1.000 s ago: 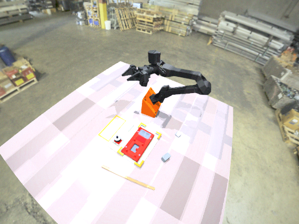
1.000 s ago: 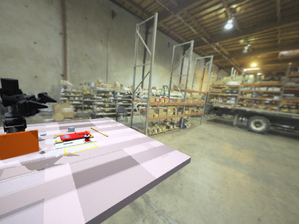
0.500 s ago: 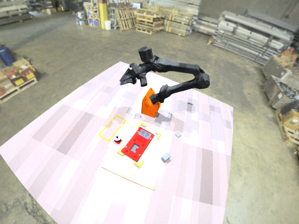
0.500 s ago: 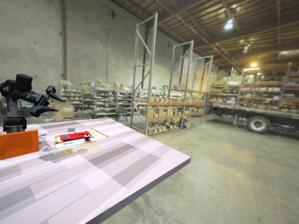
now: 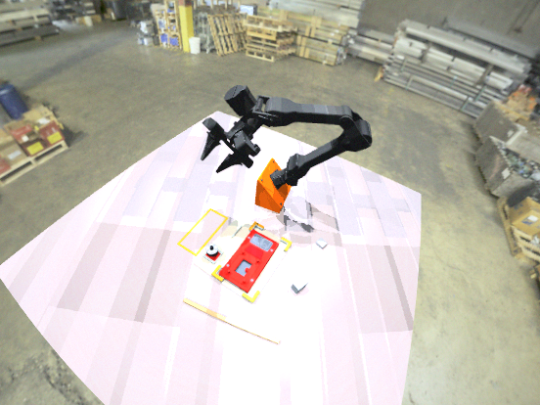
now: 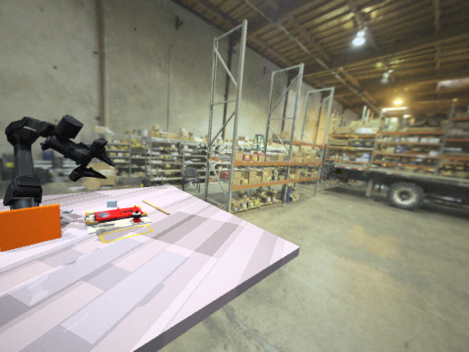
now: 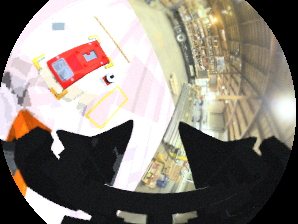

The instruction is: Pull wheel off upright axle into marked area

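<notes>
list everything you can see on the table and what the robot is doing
wheel: 1, black and white on a red base, on its axle left of the red plate
marked area: 1, yellow outline, beside the wheel, nothing in it
red plate: 1, red with two grey windows, between yellow corner marks
grey blocks: 2, grey, right of the red plate
wooden strip: 1, tan, in front of the plate
orange block: 1, orange, at the arm's base
table: 1, pale pink and grey patches
arm: 1, black, raised
claw: 1, black, open, holding nothing, high above the table
</notes>
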Controlling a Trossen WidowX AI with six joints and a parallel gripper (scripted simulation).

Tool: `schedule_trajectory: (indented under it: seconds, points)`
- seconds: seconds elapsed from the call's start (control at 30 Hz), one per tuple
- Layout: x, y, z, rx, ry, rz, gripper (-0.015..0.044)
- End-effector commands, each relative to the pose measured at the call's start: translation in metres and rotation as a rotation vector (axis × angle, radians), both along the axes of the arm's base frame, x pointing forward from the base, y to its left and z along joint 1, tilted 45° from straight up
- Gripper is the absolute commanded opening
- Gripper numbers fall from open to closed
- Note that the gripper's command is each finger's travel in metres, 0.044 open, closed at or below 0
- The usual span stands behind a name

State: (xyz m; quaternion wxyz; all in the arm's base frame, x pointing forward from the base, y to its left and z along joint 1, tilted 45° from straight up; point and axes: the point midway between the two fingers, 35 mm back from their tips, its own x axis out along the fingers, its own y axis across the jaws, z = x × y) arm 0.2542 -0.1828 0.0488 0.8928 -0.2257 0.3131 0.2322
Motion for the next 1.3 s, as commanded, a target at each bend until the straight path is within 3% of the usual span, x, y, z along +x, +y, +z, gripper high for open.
schedule_trajectory:
  seconds: [0.0,0.63,1.13,1.27]
  points:
    - [0.054,0.038,-0.017,0.622,0.512,-0.386,0.03]
    - [0.092,0.101,-0.04,0.988,1.2,-1.023,0.03]
    - [0.106,0.162,-0.06,0.931,1.645,-1.725,0.03]
    - [0.107,0.165,-0.062,0.919,1.661,-1.768,0.03]
